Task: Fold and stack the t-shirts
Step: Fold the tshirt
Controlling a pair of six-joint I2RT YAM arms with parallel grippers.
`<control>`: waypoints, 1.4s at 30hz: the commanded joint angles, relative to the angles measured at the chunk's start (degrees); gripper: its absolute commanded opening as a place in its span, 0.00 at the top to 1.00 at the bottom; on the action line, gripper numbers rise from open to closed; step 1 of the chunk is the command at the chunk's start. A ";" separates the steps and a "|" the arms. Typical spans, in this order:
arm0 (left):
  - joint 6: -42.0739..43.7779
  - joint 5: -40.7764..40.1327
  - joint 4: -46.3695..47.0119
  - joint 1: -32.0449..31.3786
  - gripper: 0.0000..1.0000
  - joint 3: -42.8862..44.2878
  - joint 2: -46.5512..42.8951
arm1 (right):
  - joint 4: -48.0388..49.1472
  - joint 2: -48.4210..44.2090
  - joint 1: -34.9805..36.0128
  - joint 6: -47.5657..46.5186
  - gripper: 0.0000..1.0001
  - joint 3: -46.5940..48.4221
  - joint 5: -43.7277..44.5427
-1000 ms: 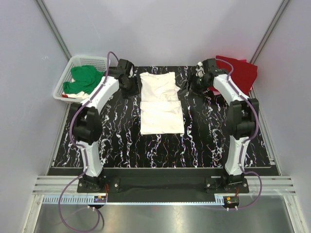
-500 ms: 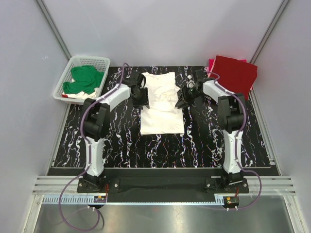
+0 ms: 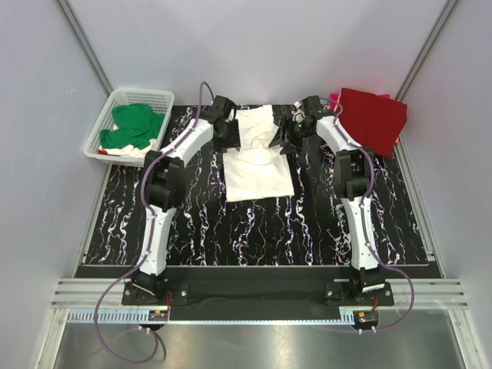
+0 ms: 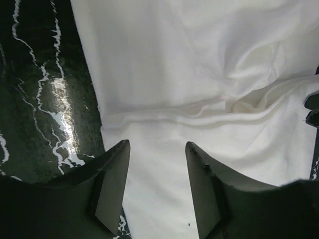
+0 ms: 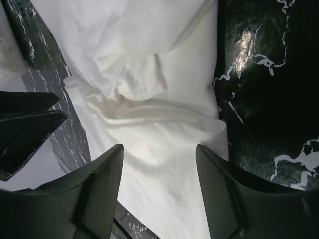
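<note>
The left arm (image 3: 156, 231) rises from its base at the lower left of the overhead frame to a bent elbow near mid-height. From there its forearm slants up and right towards the upper centre. The right arm (image 3: 360, 231) mirrors it from the lower right, slanting up and left. The left gripper (image 3: 230, 138) and the right gripper (image 3: 287, 141) point down and inward, facing each other, near but not touching. In the left wrist view the fingers (image 4: 112, 184) stand spread with a wide gap. In the right wrist view the fingers (image 5: 99, 191) are likewise parted.
</note>
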 commanded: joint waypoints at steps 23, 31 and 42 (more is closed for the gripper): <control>-16.82 3.85 32.33 -3.18 0.31 -74.74 -54.80 | 22.25 -42.34 -0.56 -0.36 0.38 -68.63 3.03; -21.48 2.09 40.49 -3.71 0.32 -77.90 -51.11 | 24.80 -40.05 -0.56 1.32 0.35 -67.85 3.64; -24.91 3.15 48.06 -4.94 0.35 -78.34 -42.23 | 25.42 -36.71 -0.56 1.49 0.43 -65.47 2.94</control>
